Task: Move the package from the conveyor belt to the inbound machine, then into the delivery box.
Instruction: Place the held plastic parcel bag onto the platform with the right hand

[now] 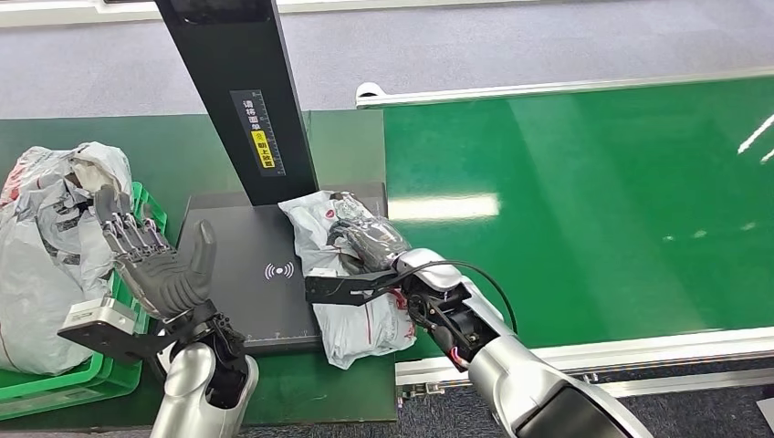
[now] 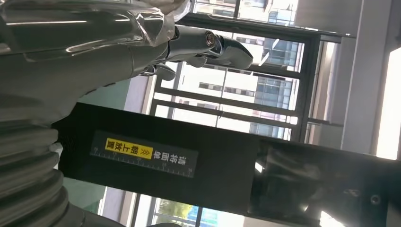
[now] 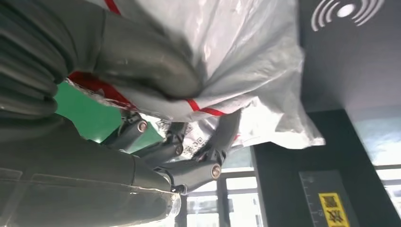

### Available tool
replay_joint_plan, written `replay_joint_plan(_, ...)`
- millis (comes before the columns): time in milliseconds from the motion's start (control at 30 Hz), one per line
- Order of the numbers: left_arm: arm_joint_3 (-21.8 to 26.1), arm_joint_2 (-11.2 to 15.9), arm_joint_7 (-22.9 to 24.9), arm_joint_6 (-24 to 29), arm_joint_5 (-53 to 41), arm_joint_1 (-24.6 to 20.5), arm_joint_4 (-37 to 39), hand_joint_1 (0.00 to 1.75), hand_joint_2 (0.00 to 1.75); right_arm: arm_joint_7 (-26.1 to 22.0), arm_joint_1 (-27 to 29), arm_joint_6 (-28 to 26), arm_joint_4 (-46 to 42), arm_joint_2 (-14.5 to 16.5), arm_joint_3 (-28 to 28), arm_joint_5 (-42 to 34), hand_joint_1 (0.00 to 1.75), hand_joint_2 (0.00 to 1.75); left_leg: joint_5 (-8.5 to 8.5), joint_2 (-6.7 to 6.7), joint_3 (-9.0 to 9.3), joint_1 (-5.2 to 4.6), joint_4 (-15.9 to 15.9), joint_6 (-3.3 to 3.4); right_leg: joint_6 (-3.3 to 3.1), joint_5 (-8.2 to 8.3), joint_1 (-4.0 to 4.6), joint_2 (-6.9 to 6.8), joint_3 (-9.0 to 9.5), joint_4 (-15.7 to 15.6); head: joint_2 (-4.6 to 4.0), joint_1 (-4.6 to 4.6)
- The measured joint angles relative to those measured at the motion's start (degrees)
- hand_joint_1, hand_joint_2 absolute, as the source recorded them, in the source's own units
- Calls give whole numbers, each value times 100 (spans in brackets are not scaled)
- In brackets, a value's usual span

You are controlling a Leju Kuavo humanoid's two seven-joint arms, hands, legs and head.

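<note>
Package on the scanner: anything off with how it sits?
Yes. The package, gripped by the right hand, lies only partly on the inbound machine's plate. It overhangs the plate's right and front edges, wrinkled and skewed, beside the scan symbol rather than over it. The left hand is raised, holding nothing.

The scanner plate (image 1: 242, 274) lies bare between the raised, spread left hand (image 1: 155, 260) and the package (image 1: 351, 274). The post (image 1: 242, 100) blocks its far edge. The green bin (image 1: 109, 370), heaped with bags (image 1: 41, 255), walls the left side.
</note>
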Motion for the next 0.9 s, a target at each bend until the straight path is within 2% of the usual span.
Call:
replay_joint_plan(100,-17,-32,1,-5,-20,-6,45,0,175,245,-3,-30,104,75,4,65,42,175,0,0,0,0,0,0,0,0,0,0,0,0,0,1)
replay_joint_plan(233,-19,-56,0,-1,-27,-8,68,0,175,320,-4,-34,191,129,8,73,3,175,0,0,0,0,0,0,0,0,0,0,1,0,0,1)
replay_joint_plan(400,-10,-58,0,25,-27,-8,69,0,175,388,-4,-115,249,155,-21,-87,0,175,0,0,0,-1,0,0,0,0,-1,0,1,0,0,1)
replay_joint_plan(467,0,-58,0,17,-29,-9,78,0,175,187,0,-216,254,148,-119,-350,0,175,0,0,0,-1,0,0,0,0,-1,0,0,0,0,1)
replay_joint_plan(667,9,-60,0,-63,-49,-9,158,0,175,-892,59,-764,129,102,-579,-957,0,175,0,0,0,-1,0,0,0,0,-1,0,0,0,0,2)
replay_joint_plan(800,12,-61,0,-140,-34,-21,279,0,175,-1548,215,-709,-186,99,-929,-1439,0,175,0,0,-1,-1,0,0,0,0,0,0,0,0,0,2)
replay_joint_plan(900,22,-60,1,-195,-22,-89,391,0,175,-1907,435,-423,-715,103,-1162,-1831,0,175,0,0,-1,0,0,0,0,0,0,0,0,0,0,2)
